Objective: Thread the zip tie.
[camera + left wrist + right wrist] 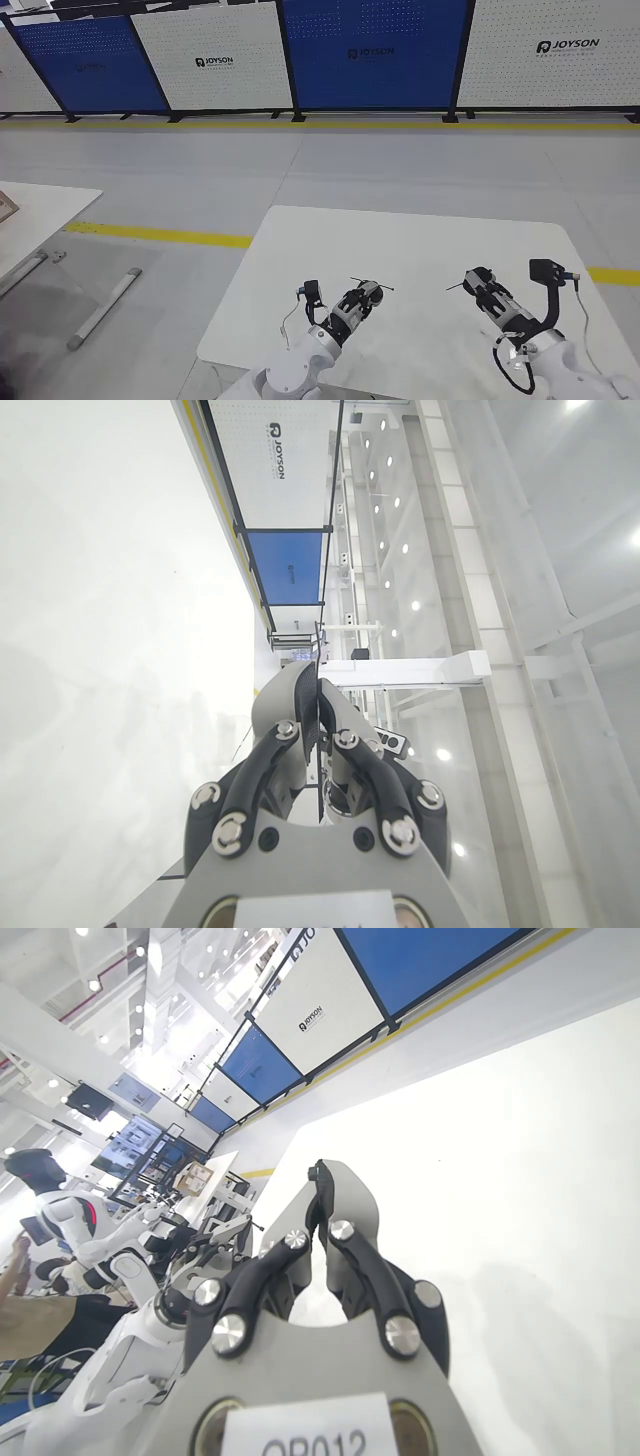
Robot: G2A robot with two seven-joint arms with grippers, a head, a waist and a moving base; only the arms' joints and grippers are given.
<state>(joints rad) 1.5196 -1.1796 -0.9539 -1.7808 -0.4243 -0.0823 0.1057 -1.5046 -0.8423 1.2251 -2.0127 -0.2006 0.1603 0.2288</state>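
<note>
Grey floor (200,170) with a yellow line (150,234), bounded by blue and white panels (375,50). White table (420,250). Above its near edge, the left gripper (369,289) pinches the zip tie (317,657). The right gripper (473,281) is closed on a thin black strip (455,287).

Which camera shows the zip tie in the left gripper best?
The left wrist view: the zip tie is a thin black strip pinched between the pads of the left gripper, poking past the fingertips. In the top view it is a hairline across that gripper; in the right wrist view, a faint sliver far off.
</note>
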